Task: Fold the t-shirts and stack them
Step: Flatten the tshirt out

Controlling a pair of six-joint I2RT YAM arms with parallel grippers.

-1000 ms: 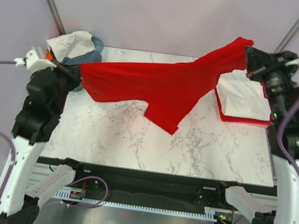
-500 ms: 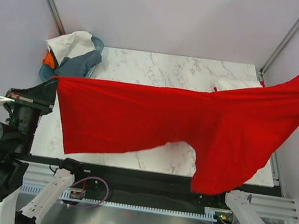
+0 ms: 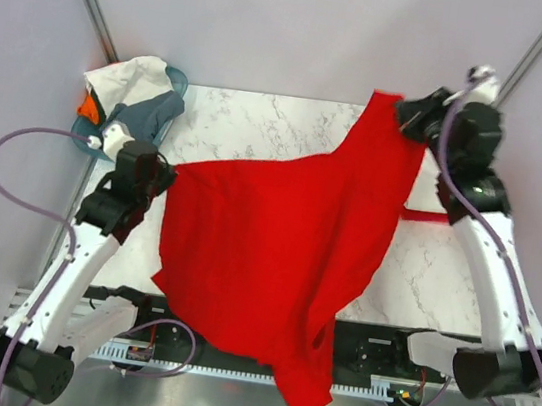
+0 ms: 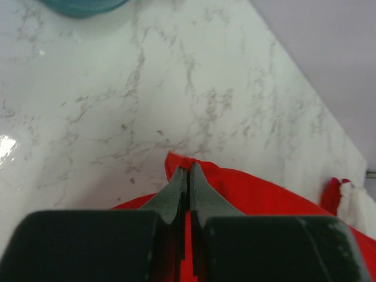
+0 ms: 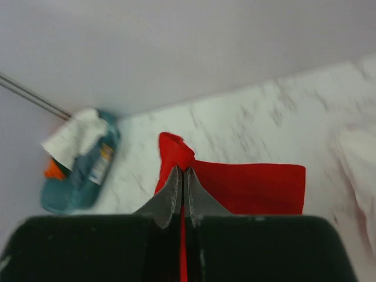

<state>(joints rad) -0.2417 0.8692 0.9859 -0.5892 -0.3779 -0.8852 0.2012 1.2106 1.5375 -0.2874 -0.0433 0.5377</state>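
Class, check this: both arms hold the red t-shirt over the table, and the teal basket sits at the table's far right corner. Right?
No: the top external view shows the teal basket at the far left corner of the table. The rest stands: the red t-shirt is held over the table.

The left arm (image 3: 92, 239) and right arm (image 3: 492, 244) stand raised, jaws pinched together.

Lighting was bright and even. A glare patch lay on the bench (image 4: 88, 88); the right wrist view was blurred.
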